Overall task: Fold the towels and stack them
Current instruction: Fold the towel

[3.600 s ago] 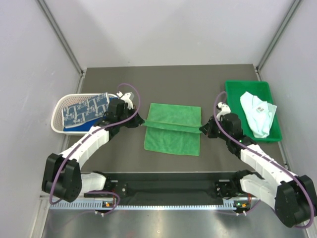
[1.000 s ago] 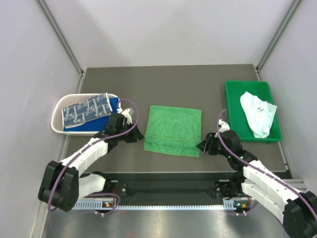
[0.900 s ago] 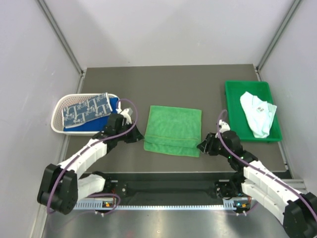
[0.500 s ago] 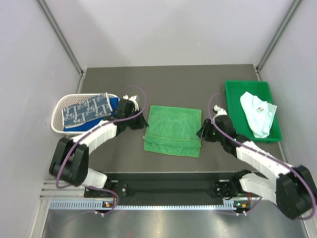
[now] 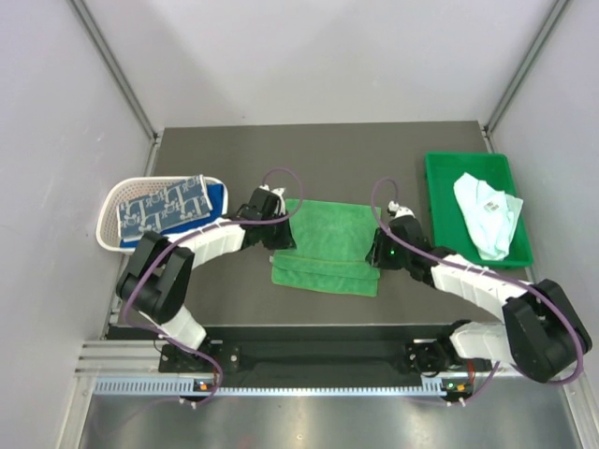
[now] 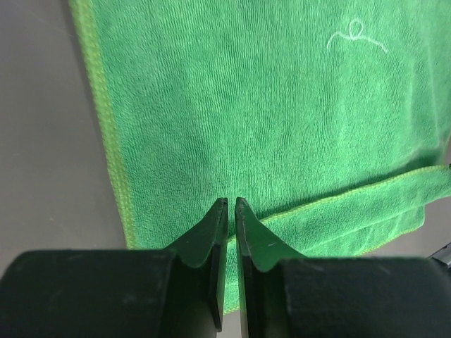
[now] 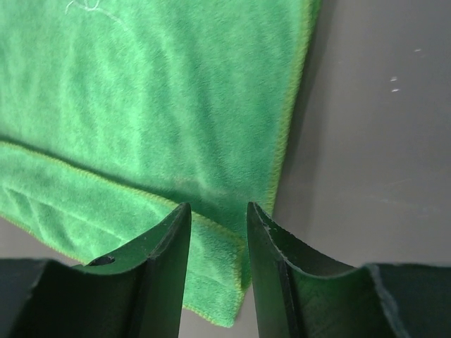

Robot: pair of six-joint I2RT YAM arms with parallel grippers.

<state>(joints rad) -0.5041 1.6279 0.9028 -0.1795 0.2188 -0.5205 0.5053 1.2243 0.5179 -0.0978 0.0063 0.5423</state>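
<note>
Presently, the bright green towel (image 5: pixel 328 245) lies flat at the middle of the dark tabletop (image 5: pixel 318 159), between the two arms. It is doubled along its near side: a stitched hem crosses the cloth from side to side, and a narrower band of the same cloth shows beyond it, toward the arms' bases.

Left gripper (image 5: pixel 279 232): positioned over the towel's left margin. The left wrist view (image 6: pixel 229 203) shows its fingers drawn together to a hairline slit, tips low over the green pile (image 6: pixel 268 120), just inside the left hem. Whether the tips touch the cloth cannot be told.

Right gripper (image 5: pixel 378 254): positioned at the towel's right margin. The right wrist view (image 7: pixel 218 205) shows its fingers standing clearly apart, with the towel's right hem (image 7: pixel 141 105) and the crossing stitched hem both visible in the gap. Nothing is clamped between them.

A pale loose thread (image 6: pixel 356 35) lies on the towel's upper surface.

Other items, as found:
- A white mesh basket (image 5: pixel 106 213) sits at the left of the tabletop, well apart from the green towel. It holds a blue-grey towel with white print (image 5: pixel 159 206) lying on top of a royal blue towel (image 5: pixel 216 195).
- A rigid green tray (image 5: pixel 445 182) sits at the right. A pale mint towel (image 5: pixel 487 215) lies crumpled in it, unfolded.
</note>
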